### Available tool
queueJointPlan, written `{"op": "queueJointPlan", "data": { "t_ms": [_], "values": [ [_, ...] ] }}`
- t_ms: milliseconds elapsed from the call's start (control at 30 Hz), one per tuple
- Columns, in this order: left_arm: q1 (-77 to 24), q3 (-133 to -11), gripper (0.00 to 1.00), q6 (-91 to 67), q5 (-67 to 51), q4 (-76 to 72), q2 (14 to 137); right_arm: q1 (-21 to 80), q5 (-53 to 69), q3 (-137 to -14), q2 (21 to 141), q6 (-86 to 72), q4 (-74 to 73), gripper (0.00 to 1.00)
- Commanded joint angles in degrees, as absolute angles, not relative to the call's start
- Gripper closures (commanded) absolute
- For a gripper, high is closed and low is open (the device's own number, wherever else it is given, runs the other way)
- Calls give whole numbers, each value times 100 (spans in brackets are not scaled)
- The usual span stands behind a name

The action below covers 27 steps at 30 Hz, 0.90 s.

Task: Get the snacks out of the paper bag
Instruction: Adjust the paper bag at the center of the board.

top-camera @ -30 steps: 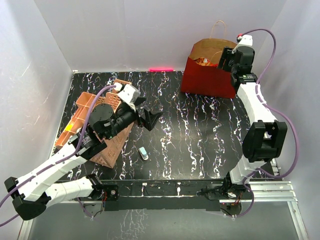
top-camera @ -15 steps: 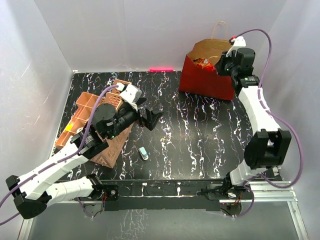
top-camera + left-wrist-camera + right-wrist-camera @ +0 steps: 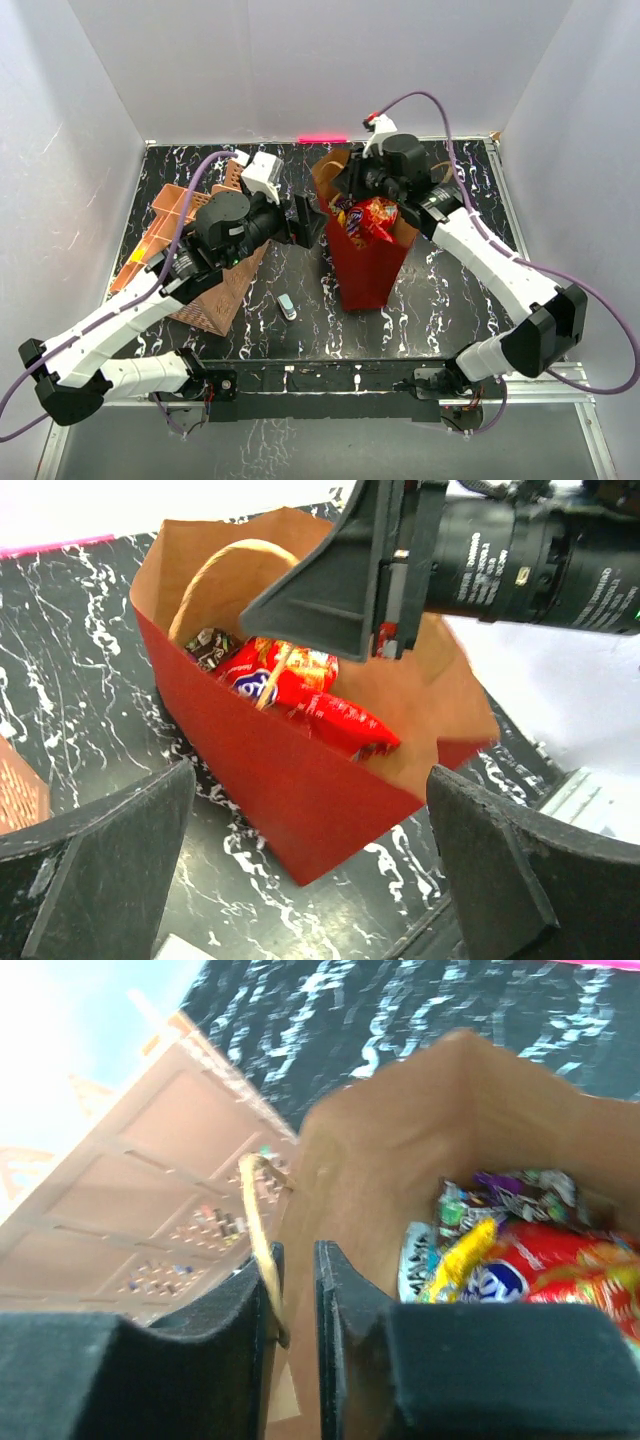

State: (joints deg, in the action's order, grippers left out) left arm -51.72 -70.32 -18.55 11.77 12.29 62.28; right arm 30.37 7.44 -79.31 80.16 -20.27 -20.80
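Note:
The paper bag (image 3: 365, 270), dark red outside and brown inside, is in the middle of the table with its mouth open. My right gripper (image 3: 345, 190) is opening at the bag's rim by a loop handle; the right wrist view shows the paper wall between its fingers (image 3: 297, 1260). Inside lie the red cookie bag (image 3: 378, 220) and small packets. The right wrist view shows the cookie bag (image 3: 560, 1270) with yellow (image 3: 455, 1255), purple (image 3: 500, 1185) and silver-blue (image 3: 415, 1260) packets. My left gripper (image 3: 310, 222) is open and empty just left of the bag, which fills its view (image 3: 300, 800).
The salmon-pink lattice organizer (image 3: 170, 210) lies tilted at the left under my left arm. A small white-blue item (image 3: 288, 307) lies on the black marbled table in front of the bag. A pink strip (image 3: 322, 138) sits at the back edge. White walls close in three sides.
My right gripper has carried the paper bag from the back right corner to the middle of the table, beside my left gripper. The left arm shifted slightly toward it.

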Motion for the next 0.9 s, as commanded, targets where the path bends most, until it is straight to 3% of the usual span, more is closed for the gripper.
{"op": "queueJointPlan", "data": {
  "t_ms": [0,133,300,400,567,767,867],
  "values": [
    [-5195,-7294,2,-2826,1354,1814,5944,3428,1271,-8590,8167,-2433,-1733,67],
    [-5202,-7439,2,-3180,1555,2210,5970,3435,1102,-8398,7518,-2418,-2112,27],
    [-5195,-7574,2,-3593,1644,2423,6117,3435,919,-8019,6334,-2253,-2699,8],
    [-5195,-7798,2,-3761,1578,2484,6410,3436,84,-7774,5569,-2216,-3187,2],
    [-5190,-8448,2,-4144,1617,2929,7212,3432,-2372,-7476,4786,-2583,-4011,2],
    [-4860,-9189,2,-4369,1376,3389,8064,3434,-3933,-7799,5222,-2532,-4874,2],
    [-4419,-9341,10,-4506,899,3443,8316,3435,-4174,-7939,5542,-2277,-4776,0]
  ]
}}
